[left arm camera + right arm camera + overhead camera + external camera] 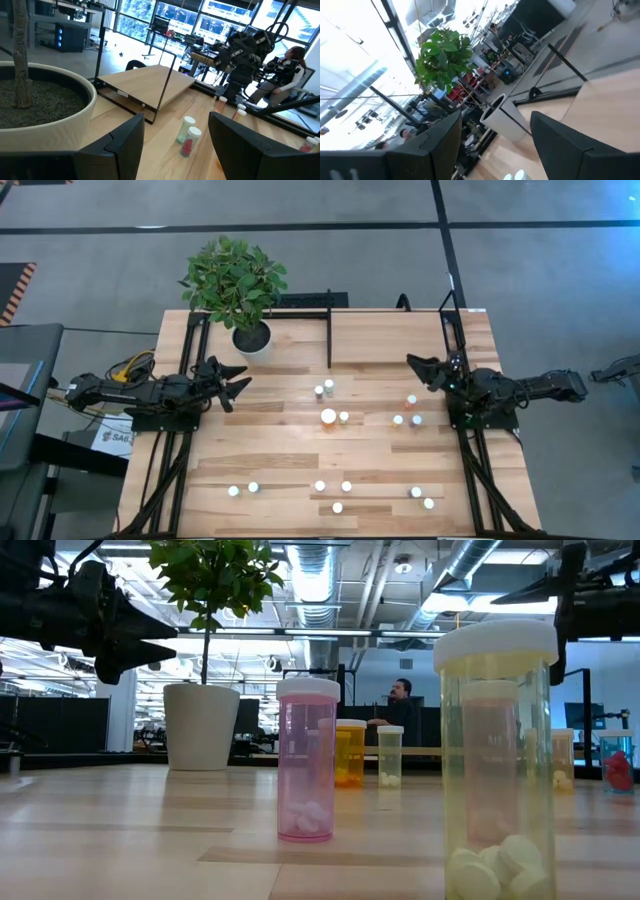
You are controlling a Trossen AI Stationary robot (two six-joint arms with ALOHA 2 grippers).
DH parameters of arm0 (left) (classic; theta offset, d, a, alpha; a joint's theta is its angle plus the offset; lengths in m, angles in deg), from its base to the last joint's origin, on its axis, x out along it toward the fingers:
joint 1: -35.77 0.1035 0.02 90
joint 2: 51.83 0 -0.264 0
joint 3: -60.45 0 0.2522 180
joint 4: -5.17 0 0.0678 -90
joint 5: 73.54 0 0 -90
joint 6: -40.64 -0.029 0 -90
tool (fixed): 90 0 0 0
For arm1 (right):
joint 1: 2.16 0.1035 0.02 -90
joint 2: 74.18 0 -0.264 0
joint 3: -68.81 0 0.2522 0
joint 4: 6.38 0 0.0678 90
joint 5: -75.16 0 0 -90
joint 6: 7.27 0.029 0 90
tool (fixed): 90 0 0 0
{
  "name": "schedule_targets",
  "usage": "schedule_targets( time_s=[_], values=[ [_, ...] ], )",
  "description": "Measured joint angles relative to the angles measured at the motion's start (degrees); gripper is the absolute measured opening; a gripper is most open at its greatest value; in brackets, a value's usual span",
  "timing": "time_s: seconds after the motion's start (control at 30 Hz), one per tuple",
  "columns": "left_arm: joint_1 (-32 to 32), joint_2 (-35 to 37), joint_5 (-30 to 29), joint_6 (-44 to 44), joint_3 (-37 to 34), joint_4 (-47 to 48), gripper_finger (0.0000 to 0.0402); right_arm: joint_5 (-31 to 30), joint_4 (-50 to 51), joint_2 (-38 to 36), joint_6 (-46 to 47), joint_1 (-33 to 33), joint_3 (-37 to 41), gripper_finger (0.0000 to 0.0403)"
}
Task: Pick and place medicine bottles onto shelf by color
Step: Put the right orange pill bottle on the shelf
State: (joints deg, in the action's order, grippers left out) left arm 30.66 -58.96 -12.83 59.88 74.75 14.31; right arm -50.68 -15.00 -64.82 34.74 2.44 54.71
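Waiting at the table's sides, our left gripper (pixel 232 380) and right gripper (pixel 422 370) hung open and empty, clear of the bottles (pixel 328 417) scattered mid-table; we judged none sorted yet, since the shelf (pixel 390 338) beside the plant pot (pixel 251 338) lay bare

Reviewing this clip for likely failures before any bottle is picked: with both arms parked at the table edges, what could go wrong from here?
1. The medicine bottles stand in tight pairs mid-table; the open left gripper closing on one could tip its neighbour.
2. The plant pot sits next to the shelf, so the left arm might clip it while placing.
3. Both grippers, including the open right gripper, may crowd the same central cluster.
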Motion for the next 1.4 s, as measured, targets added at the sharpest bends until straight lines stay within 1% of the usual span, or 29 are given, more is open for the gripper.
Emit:
schedule_targets(
  time_s=[0.07, 0.2, 0.27, 0.4, 0.47, 0.53, 0.7, 0.8, 0.87, 1.07, 1.17, 1.3, 1.4],
  values=[
    [0.0, 0.0, 0.0, 0.0, 0.0, 0.0, 0.0208, 0.0, -0.8, 0.0, -2.1, 0.0, -0.2, 0.026],
    [0.0, 0.0, 0.0, 0.0, 0.0, 0.0, 0.0208, 0.0, 1.9, 0.6, -2.9, 0.0, -2.6, 0.026],
    [0.0, 0.0, 0.0, 0.0, 0.0, 0.0, 0.0208, 0.0, 3.0, 2.0, -2.9, 0.0, -4.4, 0.026],
    [0.0, 0.0, 0.0, 0.0, 0.0, 0.0, 0.0208, -0.3, 8.4, 5.6, -1.5, 0.0, -9.2, 0.026],
    [0.0, 0.0, 0.0, 0.0, 0.0, 0.0, 0.0208, -1.2, 13.9, 7.9, 2.5, 0.0, -12.4, 0.026],
    [0.0, 0.0, 0.0, 0.0, 0.0, 0.0, 0.0208, -1.7, 22.0, 10.7, 7.9, -0.5, -15.9, 0.026],
    [0.0, 0.0, 0.0, 0.0, 0.0, 0.0, 0.0208, -0.6, 42.7, 18.9, 24.8, -3.1, -25.9, 0.026],
    [0.0, 0.0, 0.0, 0.0, 0.0, 0.0, 0.0208, 2.9, 52.1, 24.4, 34.7, -5.2, -31.5, 0.026],
    [0.0, 0.0, 0.0, 0.0, 0.0, 0.0, 0.0208, 5.6, 57.6, 28.2, 39.7, -6.7, -34.9, 0.026],
    [0.0, 0.0, 0.0, 0.0, 0.0, 0.0, 0.0208, 13.9, 71.5, 39.6, 50.0, -11.2, -43.8, 0.026],
    [0.0, 0.0, 0.0, 0.0, 0.0, 0.0, 0.0208, 19.6, 78.8, 44.8, 54.7, -13.1, -47.6, 0.026],
    [0.0, 0.0, 0.0, 0.0, 0.0, 0.0, 0.0208, 30.3, 87.7, 50.4, 60.1, -15.1, -50.7, 0.026],
    [0.0, 0.0, 0.0, 0.0, 0.0, 0.0, 0.0208, 35.3, 90.1, 53.4, 61.1, -15.6, -50.8, 0.026]
  ],
)
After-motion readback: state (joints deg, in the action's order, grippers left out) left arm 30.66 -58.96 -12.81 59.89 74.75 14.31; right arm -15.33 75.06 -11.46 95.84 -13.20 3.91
